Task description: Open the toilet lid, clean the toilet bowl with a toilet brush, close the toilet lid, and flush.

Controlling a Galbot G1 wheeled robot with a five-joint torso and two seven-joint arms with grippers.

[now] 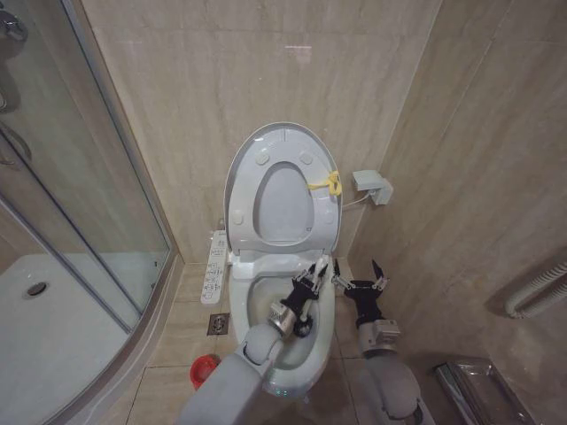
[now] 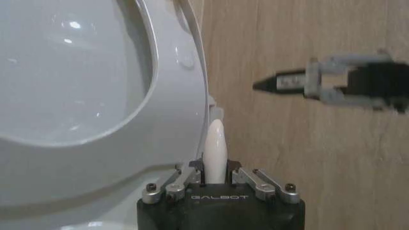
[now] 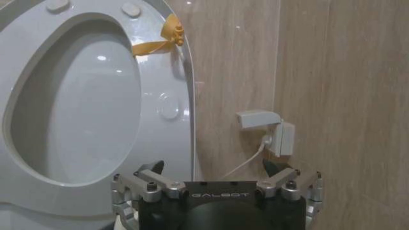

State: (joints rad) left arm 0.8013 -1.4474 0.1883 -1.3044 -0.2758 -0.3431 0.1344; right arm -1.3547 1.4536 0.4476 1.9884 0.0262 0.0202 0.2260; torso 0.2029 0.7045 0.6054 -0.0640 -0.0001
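The toilet brush (image 1: 301,320) was down inside the toilet bowl (image 1: 321,312), its dark bristle head low against the right-hand inner wall and its thin white handle rising to the left claw (image 1: 312,273). Behind the bowl, the toilet lid (image 1: 280,135) stood raised against the tiled wall, with the ring seat (image 1: 251,181) folded up onto it and a yellow tie (image 1: 328,183) knotted at the seat's right edge. The small red holder cup (image 1: 204,371) sat on the floor to the left of the bowl's foot, well apart from the brush.

The main risk, as I judged it, was the grip: the handle was slim and smooth, and a hard scrub against the ceramic could twist it in the claw or lever it loose, dropping the brush into the bowl. A wide sweep could also knock the upright seat and lid, or bump the other arm hanging just beside the rim.

In the left wrist view, the left claw (image 2: 216,175) was pinched tight on the white handle (image 2: 215,151), the rounded handle end poking out beyond the fingertips toward the raised seat. The right claw (image 1: 357,276) hovered just right of the bowl rim, near the side wall, its fingers (image 3: 151,178) spread wide and holding nothing.
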